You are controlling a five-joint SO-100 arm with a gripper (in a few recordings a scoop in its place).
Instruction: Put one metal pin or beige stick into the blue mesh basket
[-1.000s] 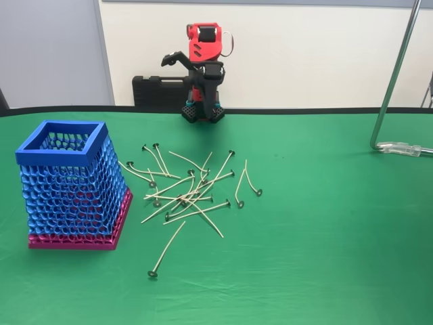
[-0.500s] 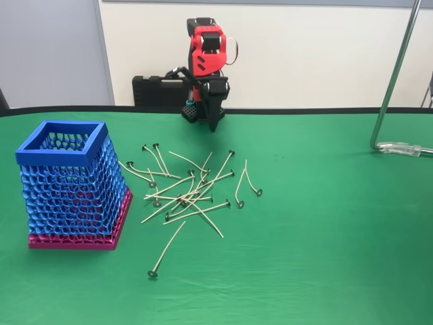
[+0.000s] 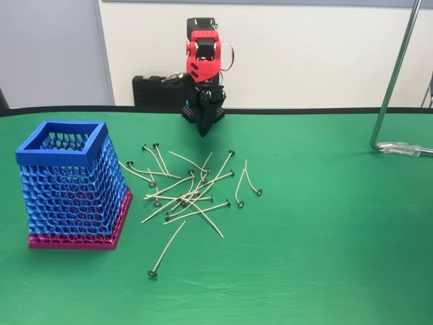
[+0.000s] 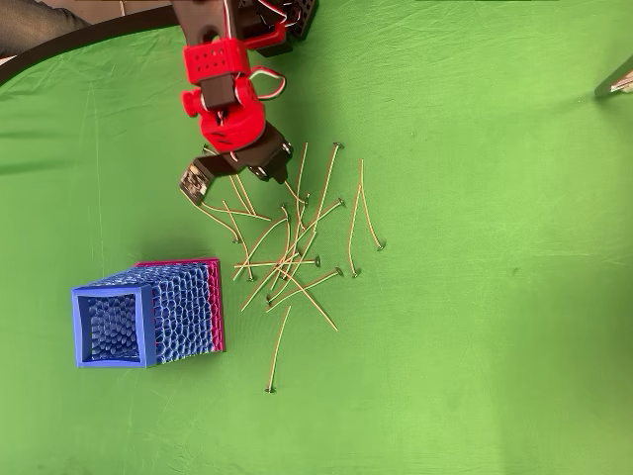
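Overhead view: the jaws (image 4: 237,174) (how widely parted could not be told) were seen above the scattered pins (image 4: 292,252), the blue mesh basket (image 4: 148,313) set left on the desk (image 4: 475,327).

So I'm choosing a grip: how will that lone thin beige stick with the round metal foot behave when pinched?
The lone beige stick looks thin and slightly bowed, so probably light and bendy. Lying flat on the green cloth, it may slip away.
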